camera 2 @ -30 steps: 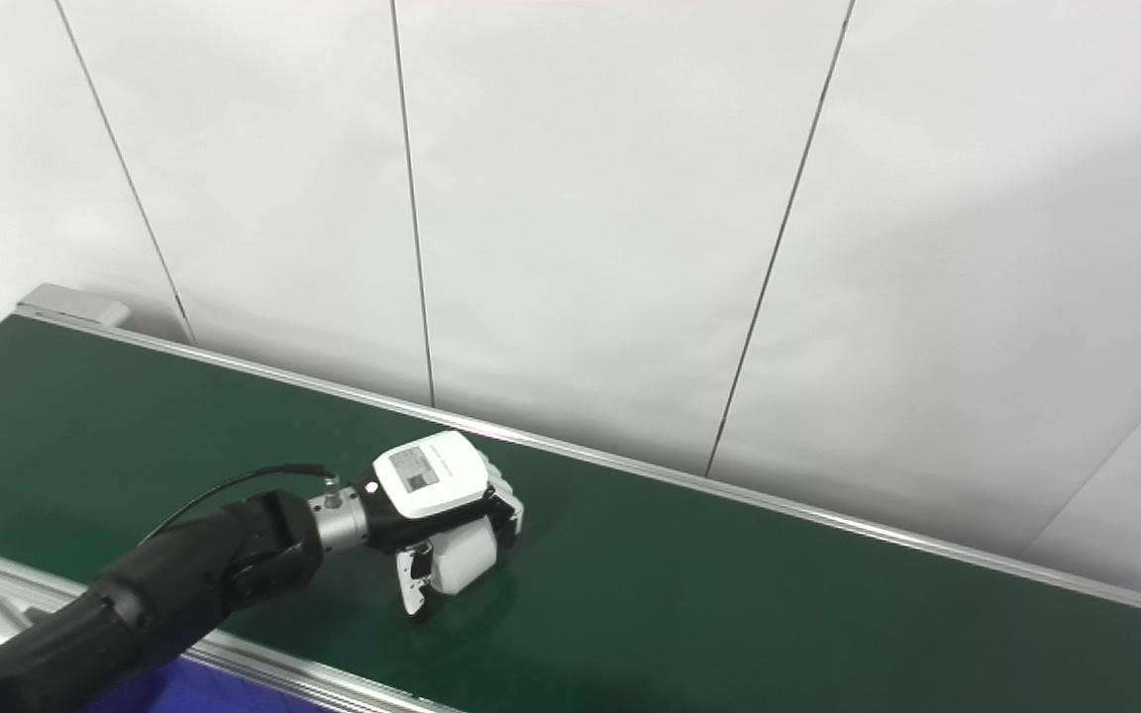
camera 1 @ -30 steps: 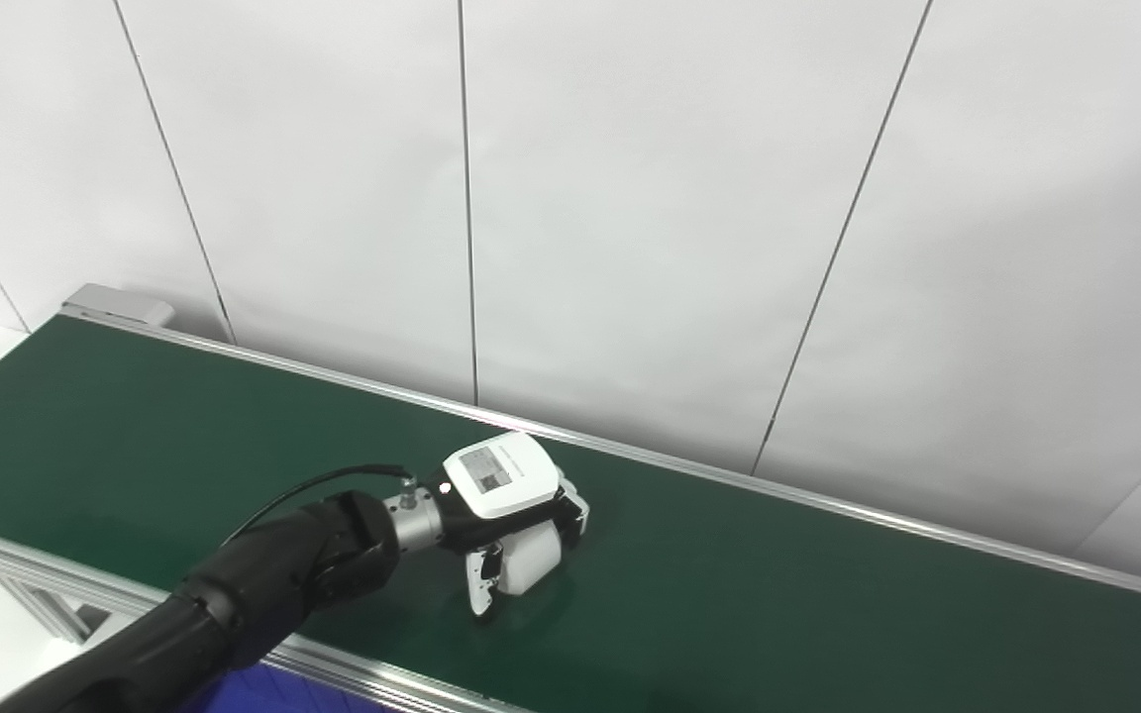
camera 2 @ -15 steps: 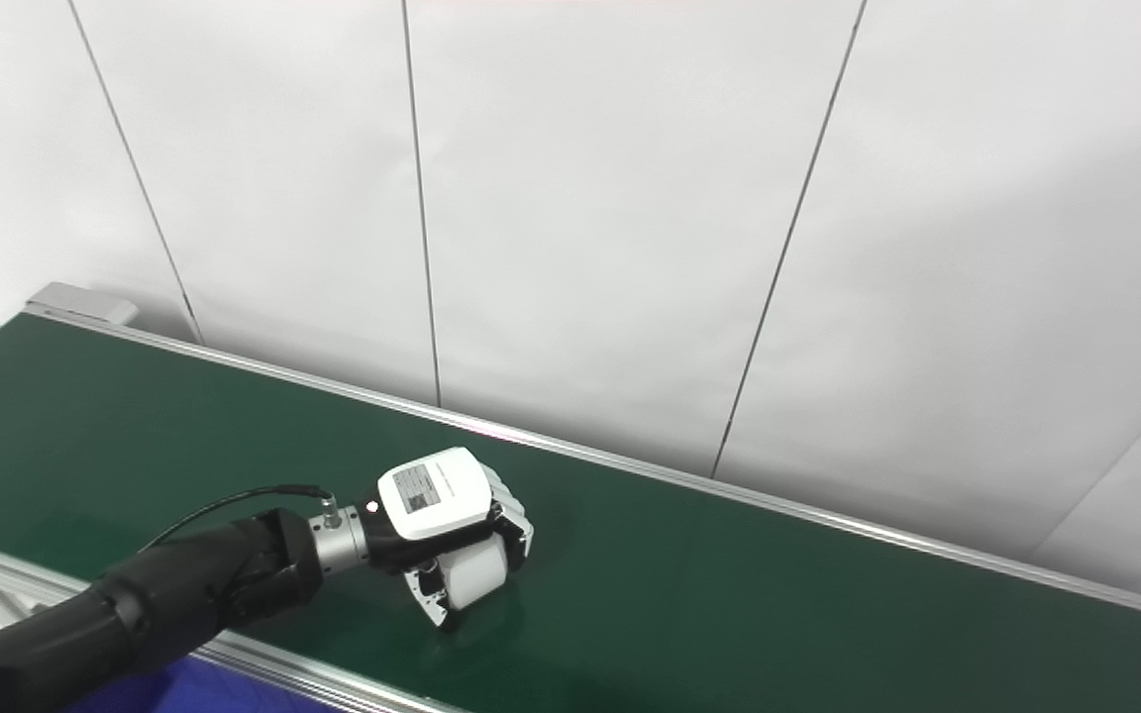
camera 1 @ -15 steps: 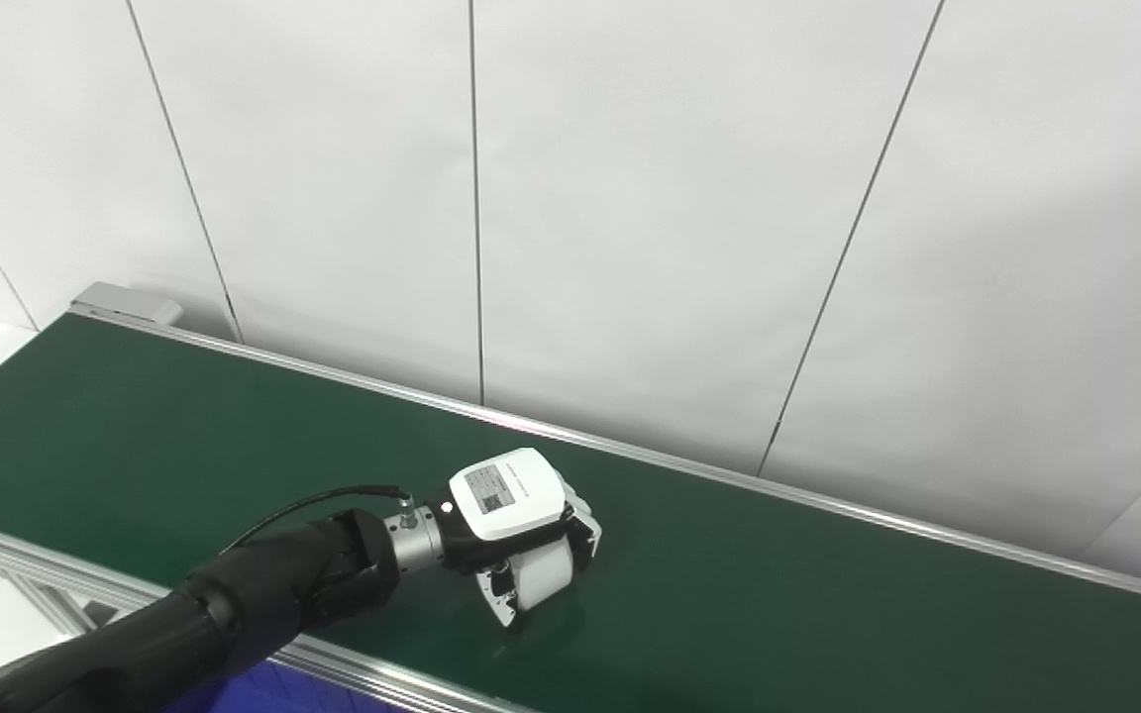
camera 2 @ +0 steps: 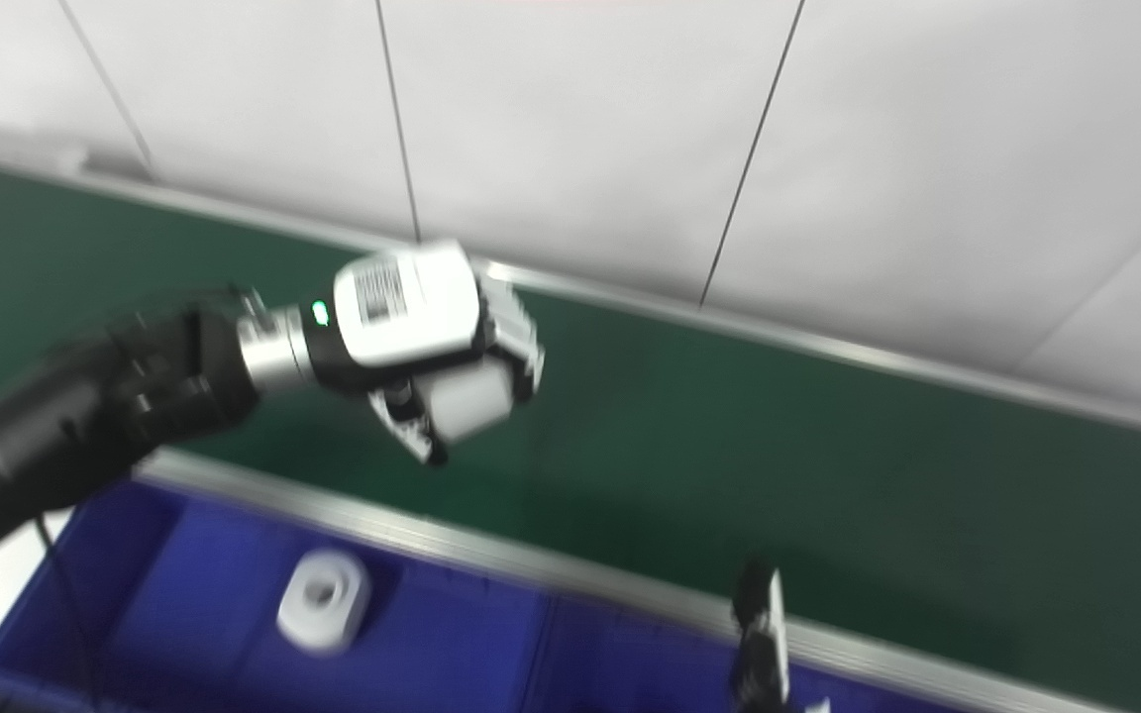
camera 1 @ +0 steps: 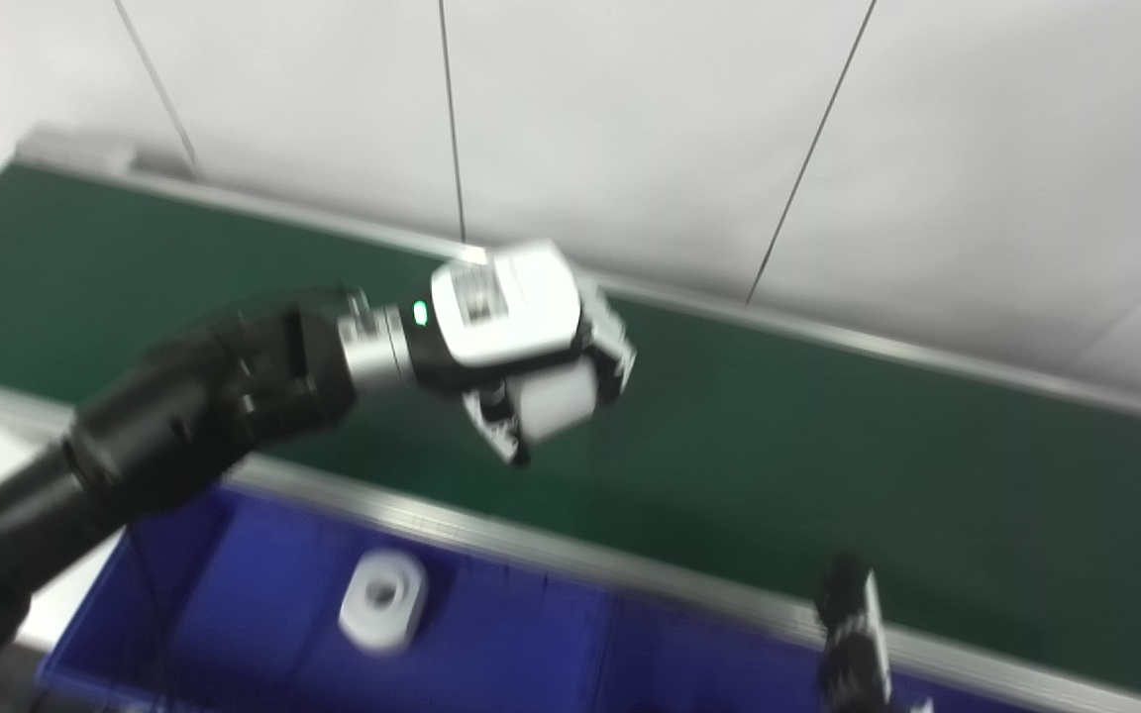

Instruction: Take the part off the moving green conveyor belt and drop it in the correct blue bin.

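White part (camera 1: 553, 398) sits clamped in blurred left hand (camera 1: 521, 342) fingers; right hand (camera 1: 853, 634) cropped, grip unclear.

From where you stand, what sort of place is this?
Probably a factory-style sorting cell or test line: a long green conveyor belt with metal rails, dark blue plastic bins beside it, and plain white wall panels.

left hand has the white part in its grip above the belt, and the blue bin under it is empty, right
Not quite. The left hand does grip the white part above the belt, but the blue bin is not empty: the left eye view shows a white ring-shaped piece lying in it.
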Action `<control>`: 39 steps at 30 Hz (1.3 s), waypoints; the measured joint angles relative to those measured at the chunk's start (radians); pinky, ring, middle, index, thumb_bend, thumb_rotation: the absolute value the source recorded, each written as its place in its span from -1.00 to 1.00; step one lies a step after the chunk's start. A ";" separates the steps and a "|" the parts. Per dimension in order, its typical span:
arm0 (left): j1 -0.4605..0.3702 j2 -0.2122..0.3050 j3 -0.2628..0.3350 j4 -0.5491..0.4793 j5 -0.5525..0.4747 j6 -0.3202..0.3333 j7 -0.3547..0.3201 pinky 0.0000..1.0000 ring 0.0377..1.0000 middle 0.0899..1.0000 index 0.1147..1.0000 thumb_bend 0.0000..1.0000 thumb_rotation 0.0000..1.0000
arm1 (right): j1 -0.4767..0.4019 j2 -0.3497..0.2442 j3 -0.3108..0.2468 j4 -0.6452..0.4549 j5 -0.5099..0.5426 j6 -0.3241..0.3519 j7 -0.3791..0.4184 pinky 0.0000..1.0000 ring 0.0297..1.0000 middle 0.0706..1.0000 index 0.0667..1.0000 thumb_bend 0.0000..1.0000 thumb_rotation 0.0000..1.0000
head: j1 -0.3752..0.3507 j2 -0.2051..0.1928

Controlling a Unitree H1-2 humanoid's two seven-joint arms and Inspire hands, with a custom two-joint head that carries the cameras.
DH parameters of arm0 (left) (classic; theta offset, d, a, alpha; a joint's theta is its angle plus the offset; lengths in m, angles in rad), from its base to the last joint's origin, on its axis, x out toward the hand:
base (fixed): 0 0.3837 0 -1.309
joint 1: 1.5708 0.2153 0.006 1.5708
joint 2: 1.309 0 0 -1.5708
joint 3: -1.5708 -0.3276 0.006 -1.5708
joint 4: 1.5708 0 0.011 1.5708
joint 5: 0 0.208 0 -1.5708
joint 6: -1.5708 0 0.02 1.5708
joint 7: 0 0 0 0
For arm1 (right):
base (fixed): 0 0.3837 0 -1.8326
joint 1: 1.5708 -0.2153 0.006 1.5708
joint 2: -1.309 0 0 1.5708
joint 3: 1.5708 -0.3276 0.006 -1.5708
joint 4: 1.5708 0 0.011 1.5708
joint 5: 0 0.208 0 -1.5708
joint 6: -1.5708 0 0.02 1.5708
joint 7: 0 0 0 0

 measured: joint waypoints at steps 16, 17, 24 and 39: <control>0.361 0.047 0.136 -0.115 -0.078 0.004 -0.225 -0.19 -0.17 -0.05 -0.20 0.01 -1.00 | 0.032 -0.013 0.011 -0.021 0.030 0.009 0.023 0.98 0.97 0.99 1.00 0.66 1.00 | -0.098 -0.029; 0.392 0.042 0.138 -0.107 -0.058 -0.007 -0.223 -0.17 -0.17 -0.06 -0.19 0.01 -1.00 | 0.033 -0.013 0.014 -0.020 0.029 0.009 0.024 0.97 0.97 0.99 1.00 0.67 1.00 | -0.107 -0.031; 0.538 0.014 0.137 0.024 0.091 -0.095 -0.144 -0.08 -0.17 -0.06 -0.19 0.01 -1.00 | 0.038 -0.011 0.025 -0.018 0.023 0.010 0.026 0.99 1.00 1.00 1.00 0.71 1.00 | -0.132 -0.032; 0.562 -0.016 0.134 0.026 0.182 -0.050 -0.127 0.59 0.73 0.84 0.75 1.00 0.66 | 0.048 -0.010 0.031 -0.015 0.011 0.023 0.026 0.95 1.00 1.00 1.00 0.79 1.00 | -0.156 -0.043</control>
